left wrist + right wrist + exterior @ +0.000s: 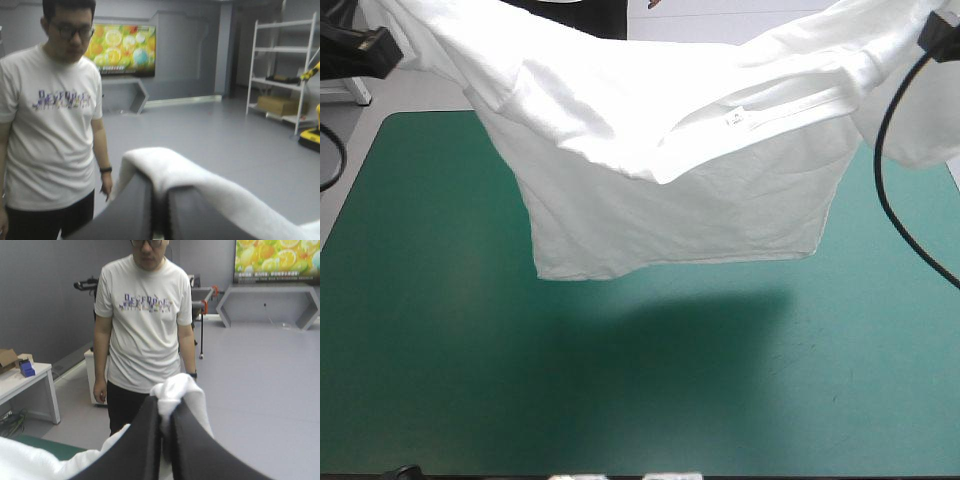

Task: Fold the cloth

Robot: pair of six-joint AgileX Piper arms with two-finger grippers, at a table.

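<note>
One white short-sleeved T-shirt hangs in the air over the far half of the worktop, stretched wide between two pincers and sagging in the middle. Its neckline faces the high camera, with one small white tag sewn just inside it. The straight bottom hem is the lowest part and sits over the middle of the worktop, clear of the teal-green cover. One dark shadow lies on the cover on the near side of the hem. One sleeve droops toward the far right corner.

The left pincer is pressed together on one top part of the T-shirt. Its two black fingers meet in a narrow arch, and a thick fold of white cloth drapes over their tips and runs off to one side. The right pincer is likewise pinching the T-shirt, a bunched knob of cloth standing up between its two black fingers and more cloth trailing down beside them.

Both arms are raised high, so each wrist camera looks level into the room and not down at the worktop. In the high view the left arm enters above the far left corner and the right arm above the far right corner, well apart, with the T-shirt spanning the gap between them.
</note>
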